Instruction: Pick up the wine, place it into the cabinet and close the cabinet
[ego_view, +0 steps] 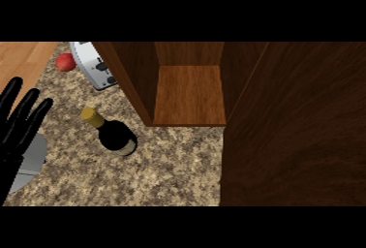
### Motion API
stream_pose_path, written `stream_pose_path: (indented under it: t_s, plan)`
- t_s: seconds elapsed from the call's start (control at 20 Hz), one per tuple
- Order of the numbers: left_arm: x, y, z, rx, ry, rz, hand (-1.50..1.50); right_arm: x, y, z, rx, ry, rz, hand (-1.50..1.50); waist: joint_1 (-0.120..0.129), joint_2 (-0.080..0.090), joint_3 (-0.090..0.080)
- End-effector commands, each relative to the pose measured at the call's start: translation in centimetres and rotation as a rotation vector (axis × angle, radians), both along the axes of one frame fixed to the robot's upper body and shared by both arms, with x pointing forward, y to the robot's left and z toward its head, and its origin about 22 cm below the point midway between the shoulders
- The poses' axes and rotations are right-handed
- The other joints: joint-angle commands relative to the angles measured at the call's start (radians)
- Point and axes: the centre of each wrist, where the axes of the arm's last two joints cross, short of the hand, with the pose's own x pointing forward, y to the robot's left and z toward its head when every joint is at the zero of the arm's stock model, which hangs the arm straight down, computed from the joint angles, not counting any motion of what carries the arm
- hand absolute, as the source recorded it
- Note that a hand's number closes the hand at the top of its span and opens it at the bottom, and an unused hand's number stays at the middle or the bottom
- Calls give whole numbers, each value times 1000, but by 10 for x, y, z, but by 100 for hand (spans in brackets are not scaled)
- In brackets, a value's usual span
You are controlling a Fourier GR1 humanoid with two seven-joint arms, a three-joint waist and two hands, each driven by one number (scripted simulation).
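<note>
One robot hand (20, 121), the left, rests open over speckled counter (172, 164) beside wine bottle (114, 133) and open cabinet (190, 97).

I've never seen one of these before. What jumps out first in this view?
The dark wine bottle with its gold cap stands on the speckled counter, just left of an open wooden cabinet. A black left hand rests open, fingers up, at the left edge. A red apple sits beside a toaster further back.

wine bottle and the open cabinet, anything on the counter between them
Nothing: the head view shows only bare speckled counter between the wine bottle and the open cabinet.
</note>
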Motion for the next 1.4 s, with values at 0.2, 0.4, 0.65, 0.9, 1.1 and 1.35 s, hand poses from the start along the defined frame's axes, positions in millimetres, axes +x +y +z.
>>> stream_pose_path:
  t_s: [0.2,0.4,0.65,0.9,1.1,1.35]
  plan:
    - [19,23,-25,-5,92,-11,-150,-27,-4,15,2,-48,36,-150,-1,0,0]
    - [19,26,-49,-1,123,-34,-150,-36,1,15,7,-30,19,-150,-1,0,0]
    - [41,33,-76,4,164,-21,-150,-33,-5,26,19,-58,36,-150,-5,0,0]
    - [54,45,-76,6,172,-26,-150,-24,-2,27,17,-42,51,-150,-1,0,0]
    - [66,40,-108,21,134,52,-150,-28,1,18,11,-30,20,-150,-6,1,0]
    - [69,47,-137,28,153,66,-150,-30,1,24,14,-61,22,-150,-4,1,0]
